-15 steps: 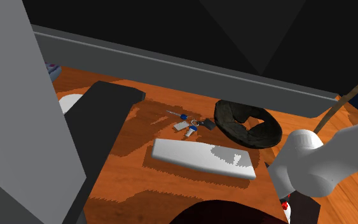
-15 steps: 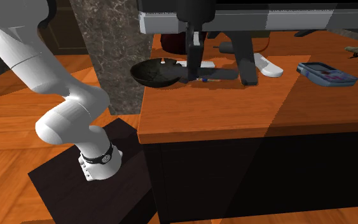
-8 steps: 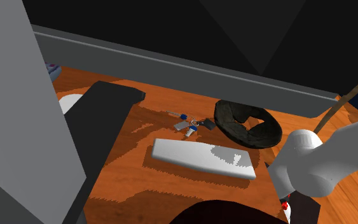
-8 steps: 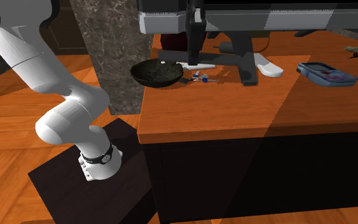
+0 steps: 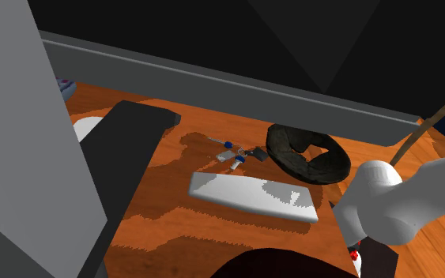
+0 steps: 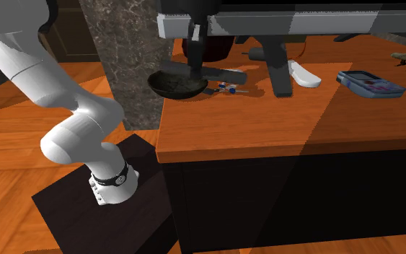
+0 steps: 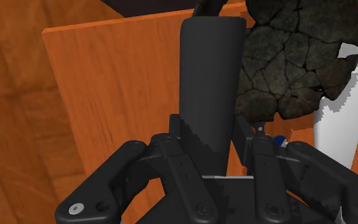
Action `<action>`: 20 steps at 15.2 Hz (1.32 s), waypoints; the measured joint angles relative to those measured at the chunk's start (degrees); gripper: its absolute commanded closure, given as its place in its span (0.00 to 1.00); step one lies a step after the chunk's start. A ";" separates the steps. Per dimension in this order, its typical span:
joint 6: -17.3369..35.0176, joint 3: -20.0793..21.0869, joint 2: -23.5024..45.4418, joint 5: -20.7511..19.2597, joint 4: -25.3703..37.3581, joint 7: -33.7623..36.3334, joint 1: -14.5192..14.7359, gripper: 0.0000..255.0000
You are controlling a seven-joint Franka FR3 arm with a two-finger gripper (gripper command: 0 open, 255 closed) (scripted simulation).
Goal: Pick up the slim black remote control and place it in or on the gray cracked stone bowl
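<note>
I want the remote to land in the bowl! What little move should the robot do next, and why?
Probably slide the tool sideways toward the cracked dark bowl. It is shut on the black remote, yet in the wrist view the bowl sits beside the remote, not under its middle.

Home study or office, wooden desk [image 6: 266,130] with white slab [image 5: 252,196], bunch of keys [image 5: 235,153], plank floor [image 6: 6,137]

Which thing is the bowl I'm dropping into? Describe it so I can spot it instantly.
In the shoulder view, find the orange wooden desk and follow it toward that view's right end. The bowl sits there, just right of a small bunch of keys and behind a flat white slab. Unlike them, it is round, dark and hollow, its surface cracked all over.
</note>
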 measured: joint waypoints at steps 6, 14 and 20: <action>-1.23 -3.96 -5.41 0.51 -7.72 6.06 5.81 1.00; 5.21 -1.95 -17.59 -5.43 -14.39 9.78 13.55 1.00; 7.04 -2.75 -19.01 -6.72 -18.71 11.80 17.72 1.00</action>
